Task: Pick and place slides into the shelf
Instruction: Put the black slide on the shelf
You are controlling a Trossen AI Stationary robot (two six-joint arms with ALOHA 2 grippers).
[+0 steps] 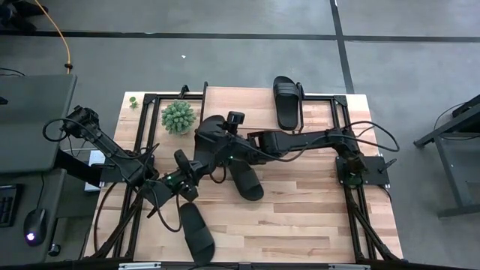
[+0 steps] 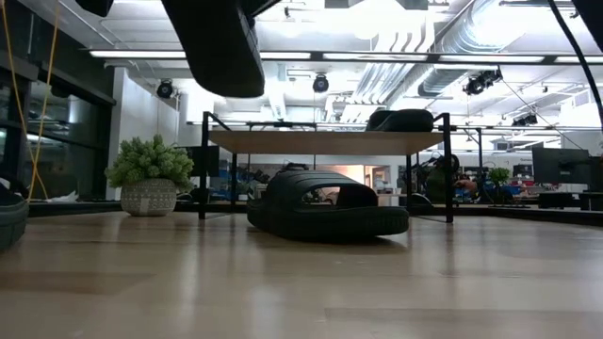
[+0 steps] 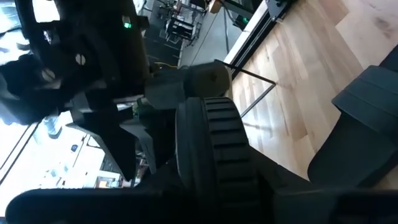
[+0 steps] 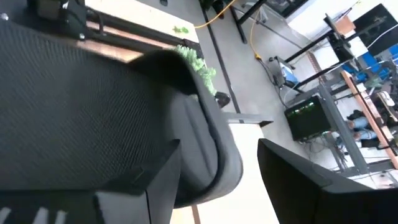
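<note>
Several black slides show. One (image 1: 287, 101) lies on the shelf's light wooden top (image 2: 320, 141), one (image 1: 244, 178) rests sole-down on the table in front of the shelf, and one (image 1: 195, 231) lies near the table's front edge. Another slide (image 2: 221, 47) hangs high above the table left of the middle, with my left gripper (image 1: 184, 171) shut on it. My right gripper (image 1: 214, 142) reaches in from the table's right and stands open. Its fingers (image 4: 298, 180) are on either side of this slide's sole (image 4: 93, 93), with a light gap showing beside one of them. My left gripper holds the raised slide close to its ribbed strap (image 3: 217, 143). The slide itself hides the exact place of contact. The gripper comes at it about level, slanting from the table's near left. The slide is lifted clear of the table and the shelf.
A small potted plant (image 1: 178, 116) stands at the shelf's left end. Black frame rails (image 1: 349, 150) run along the table's sides. Bare tabletop lies at the near right (image 1: 315, 217).
</note>
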